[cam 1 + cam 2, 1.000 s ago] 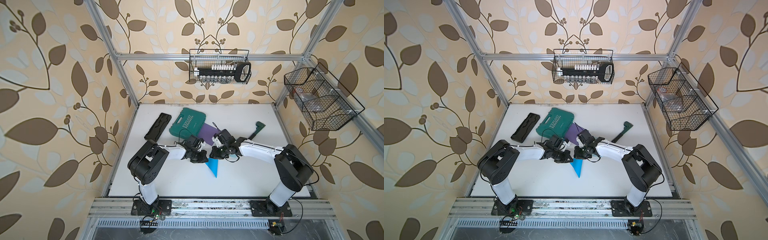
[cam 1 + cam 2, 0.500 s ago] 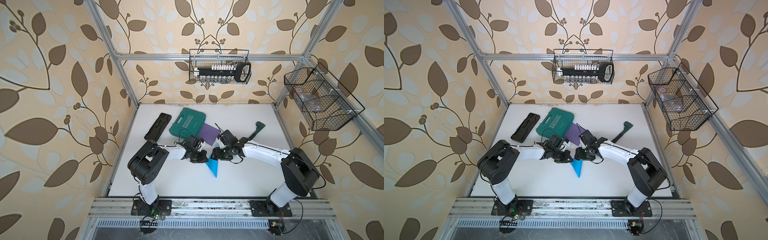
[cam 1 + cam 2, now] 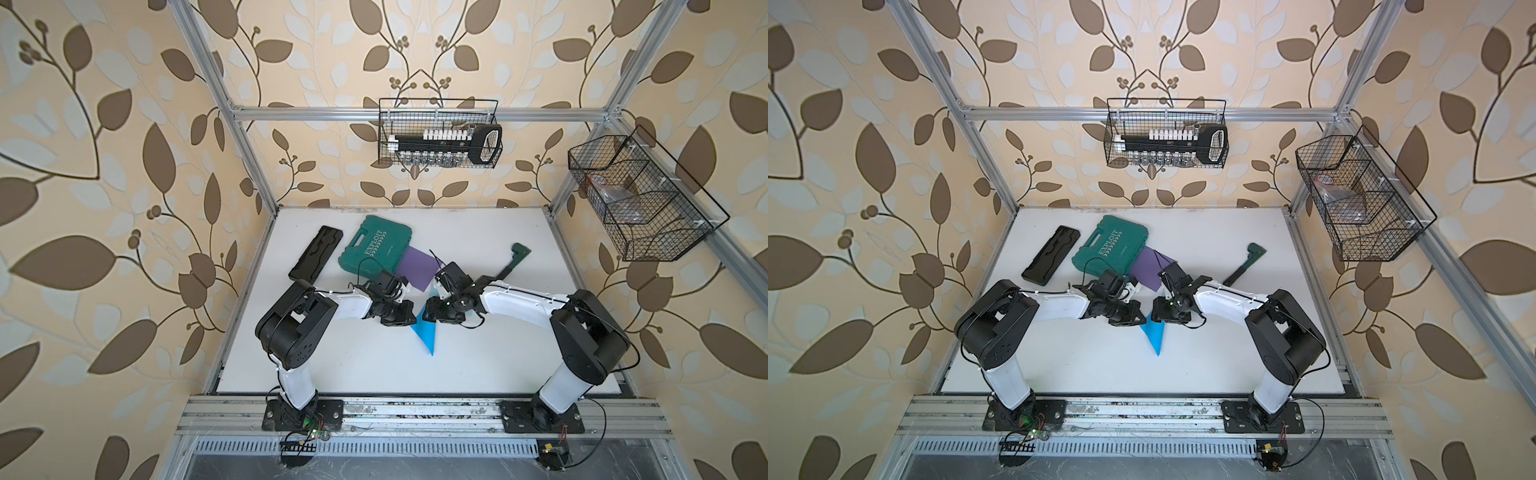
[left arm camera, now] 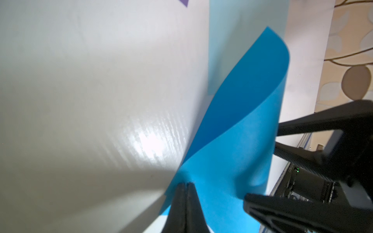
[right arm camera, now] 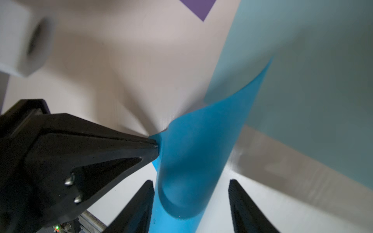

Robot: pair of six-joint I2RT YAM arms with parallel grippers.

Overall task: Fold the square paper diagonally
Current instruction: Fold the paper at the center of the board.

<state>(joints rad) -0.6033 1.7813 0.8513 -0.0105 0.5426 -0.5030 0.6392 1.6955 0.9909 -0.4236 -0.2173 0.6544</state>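
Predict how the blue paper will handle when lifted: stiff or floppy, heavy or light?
Probably floppy: the blue paper curls in a soft loop where the left gripper pinches it. Likely very light: that small pinch holds the flap up. It may slide on the glossy table.

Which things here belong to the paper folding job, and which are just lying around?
In the job: blue square paper sheet, curled; left gripper, jaws shut on it; right gripper, jaws open.

Lying about: purple paper sheet; green plastic tool case; long black tray; green-headed tool with black handle; back-wall wire basket; side-wall wire basket.
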